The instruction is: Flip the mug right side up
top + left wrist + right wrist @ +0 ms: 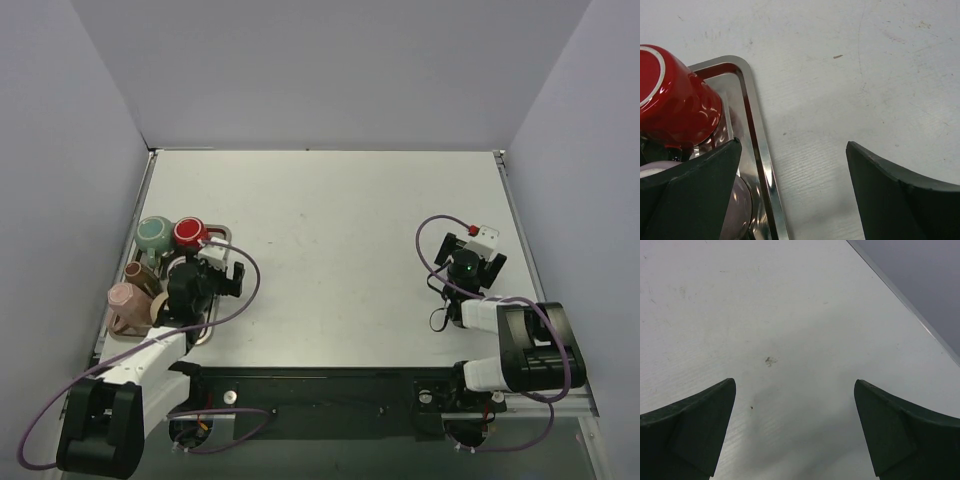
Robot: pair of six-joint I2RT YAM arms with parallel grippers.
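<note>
**RED MUG BASE-UP IN TRAY; BOTH JAWS WIDE, NOTHING HELD**

Red mug (189, 232): in far-right corner of tray (754, 120), L side of bench (340, 220). Per L wrist cam, flat base w/ pale ring faces up, i.e. inverted. Handle not made out.

Other tray contents:
- Green mug (153, 232) just beside red mug, on its L, far end of tray.
- Brown mug (140, 273) and pink mug (127, 303) toward near-L side of tray. Orientation of these three: cannot tell.

L gripper (792, 145): low over tray's R rim, just on near side of red mug.
- Jaws wide apart, gripping nothing; only rim and bare bench seen between.
- L finger (695, 190) over tray, close to red mug's side; contact not confirmed.
- Pale object (740, 200) partly hidden under that finger, ID unclear.
- Other finger over bare bench outside tray.

R gripper (795, 385): R side of bench, well apart from tray and mugs. Jaws wide apart, gripping nothing; plain bench surface below.
</note>
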